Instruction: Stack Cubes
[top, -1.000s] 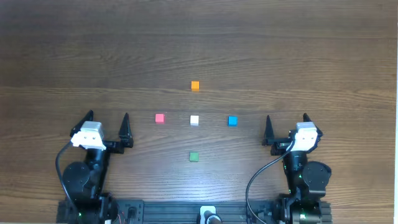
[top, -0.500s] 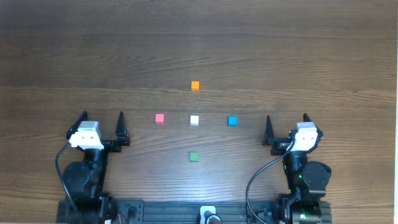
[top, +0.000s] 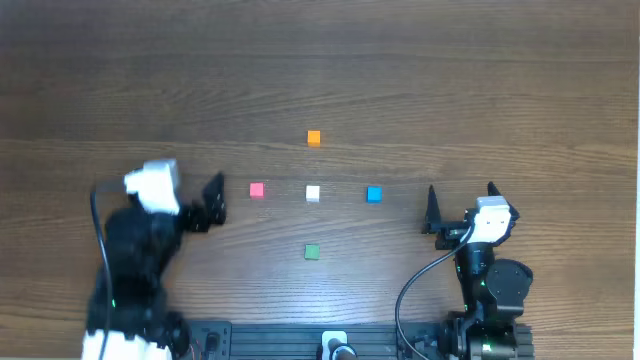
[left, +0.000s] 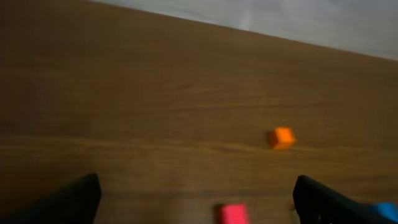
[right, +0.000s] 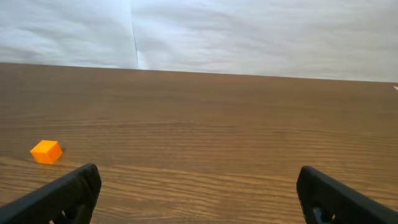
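Observation:
Five small cubes lie on the wooden table: orange (top: 314, 138) farthest from the arms, then pink (top: 257, 189), white (top: 313, 193) and blue (top: 373, 194) in a row, and green (top: 311, 253) nearest. My left gripper (top: 200, 200) is open just left of the pink cube and holds nothing. Its wrist view has the pink cube (left: 232, 213) between its fingers, the orange cube (left: 282, 137) beyond and the blue cube (left: 387, 210) at the edge. My right gripper (top: 461, 195) stands open and empty, right of the blue cube. The right wrist view catches the orange cube (right: 46, 151).
The brown wooden table (top: 320, 60) stretches bare beyond the cubes. A white wall (right: 249, 37) rises behind its far edge.
My left arm has swung right and forward, bringing its gripper close to the pink cube. The right arm and all cubes have stayed put.

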